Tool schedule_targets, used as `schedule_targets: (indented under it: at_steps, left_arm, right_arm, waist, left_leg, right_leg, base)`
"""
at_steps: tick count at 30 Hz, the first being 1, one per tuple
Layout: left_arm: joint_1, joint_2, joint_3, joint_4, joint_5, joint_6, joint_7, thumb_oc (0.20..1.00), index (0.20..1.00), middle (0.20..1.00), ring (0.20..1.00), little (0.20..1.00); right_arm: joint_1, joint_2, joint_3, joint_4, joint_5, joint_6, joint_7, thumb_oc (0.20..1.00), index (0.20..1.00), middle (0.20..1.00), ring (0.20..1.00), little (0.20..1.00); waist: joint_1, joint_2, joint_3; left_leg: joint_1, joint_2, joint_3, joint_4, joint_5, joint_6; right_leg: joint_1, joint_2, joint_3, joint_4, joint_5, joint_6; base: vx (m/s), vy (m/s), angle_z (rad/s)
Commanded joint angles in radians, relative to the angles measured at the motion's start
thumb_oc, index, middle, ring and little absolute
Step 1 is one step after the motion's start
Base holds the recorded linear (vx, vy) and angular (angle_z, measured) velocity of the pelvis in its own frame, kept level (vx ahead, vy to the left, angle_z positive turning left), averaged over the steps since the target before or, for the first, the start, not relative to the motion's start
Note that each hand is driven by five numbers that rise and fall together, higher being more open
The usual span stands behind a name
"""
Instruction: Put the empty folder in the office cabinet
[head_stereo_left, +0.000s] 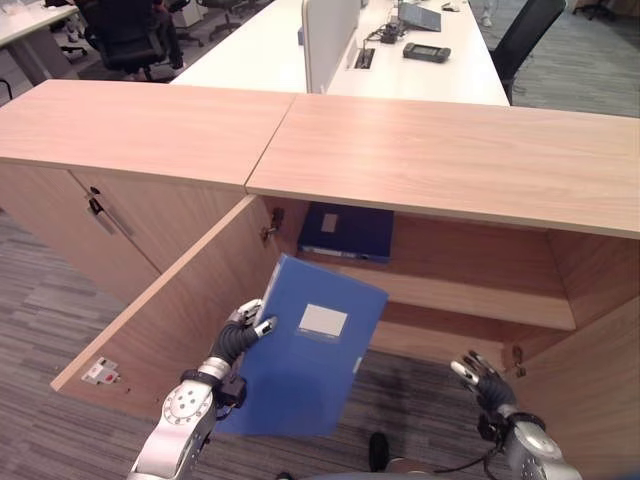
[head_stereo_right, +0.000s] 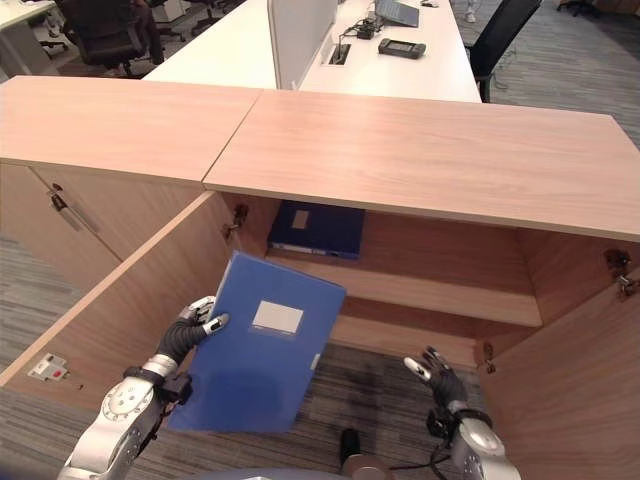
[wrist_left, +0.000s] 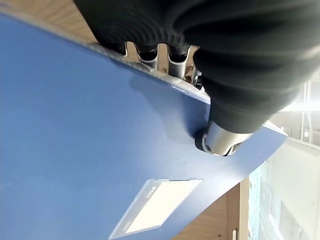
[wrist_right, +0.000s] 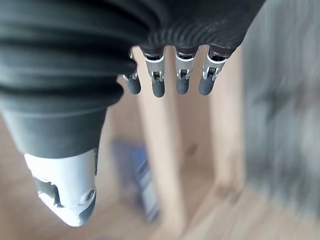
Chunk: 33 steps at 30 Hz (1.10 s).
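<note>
A blue folder (head_stereo_left: 305, 355) with a white label is held upright and tilted in front of the open wooden cabinet (head_stereo_left: 440, 150). My left hand (head_stereo_left: 238, 338) grips its left edge, thumb on the front face and fingers (wrist_left: 155, 55) behind it, with the folder's blue cover (wrist_left: 85, 165) close up in the left wrist view. My right hand (head_stereo_left: 482, 380) hangs low at the right, fingers (wrist_right: 170, 80) straight and holding nothing. A darker blue folder (head_stereo_left: 347, 231) lies flat on the cabinet's shelf (head_stereo_left: 460, 295).
The cabinet's left door (head_stereo_left: 165, 310) stands swung open beside my left arm, and the right door (head_stereo_left: 595, 390) is open at the far right. A closed cabinet (head_stereo_left: 100, 210) adjoins on the left. Behind are white desks (head_stereo_left: 280, 50) and black office chairs (head_stereo_left: 125, 35).
</note>
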Motion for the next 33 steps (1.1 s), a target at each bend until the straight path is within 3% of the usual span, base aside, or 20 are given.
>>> schedule_targets:
  at_steps: [1, 5, 17, 22, 33]
  left_arm:
    - [-0.070, 0.029, 0.041, -0.009, 0.053, -0.105, 0.004, 0.200, 0.200, 0.200, 0.200, 0.200]
    - [-0.123, 0.009, 0.046, 0.009, 0.110, -0.125, 0.032, 0.200, 0.200, 0.200, 0.200, 0.200]
    - [-0.271, -0.041, -0.047, 0.040, 0.112, -0.147, 0.084, 0.200, 0.200, 0.200, 0.200, 0.200]
    - [-0.336, -0.054, -0.111, 0.025, 0.064, -0.153, 0.076, 0.200, 0.200, 0.200, 0.200, 0.200]
    - [-0.351, -0.067, -0.196, 0.010, -0.094, -0.131, 0.002, 0.200, 0.200, 0.200, 0.200, 0.200]
  right_arm:
    - [-0.013, -0.022, 0.011, -0.073, 0.116, -0.008, 0.096, 1.000, 1.000, 1.000, 1.000, 1.000]
    - [-0.004, -0.030, 0.050, -0.144, 0.197, 0.007, 0.168, 1.000, 1.000, 1.000, 1.000, 1.000]
    - [-0.074, 0.020, 0.199, -0.074, 0.224, 0.005, 0.168, 1.000, 1.000, 1.000, 1.000, 1.000]
    - [-0.130, 0.024, 0.258, -0.011, 0.192, 0.005, 0.155, 1.000, 1.000, 1.000, 1.000, 1.000]
    - [-0.229, 0.026, 0.242, 0.039, 0.137, -0.024, 0.091, 1.000, 1.000, 1.000, 1.000, 1.000]
  waist:
    - [0.010, -0.071, -0.044]
    - [0.011, -0.080, -0.051]
    - [0.006, -0.090, -0.059]
    - [0.006, -0.093, -0.060]
    - [0.013, -0.088, -0.066]
  left_leg:
    - [-0.043, 0.004, -0.040, 0.001, -0.010, -0.039]
    - [-0.041, 0.008, -0.036, 0.001, -0.011, -0.043]
    - [-0.035, 0.012, -0.022, 0.001, -0.011, -0.047]
    - [-0.035, 0.013, -0.022, 0.001, -0.009, -0.046]
    - [-0.038, 0.012, -0.030, 0.001, -0.009, -0.043]
  right_leg:
    - [0.033, -0.045, -0.016, 0.007, -0.035, 0.096]
    - [0.035, -0.046, -0.018, 0.007, -0.037, 0.098]
    - [0.035, -0.044, -0.017, 0.007, -0.035, 0.101]
    - [0.034, -0.044, -0.017, 0.007, -0.034, 0.101]
    - [0.037, -0.044, -0.021, 0.007, -0.035, 0.095]
  base:
    - [0.00, 0.000, 0.00]
    - [0.00, 0.000, 0.00]
    - [0.00, -0.001, -0.01]
    - [0.00, -0.001, -0.01]
    - [0.00, 0.000, 0.00]
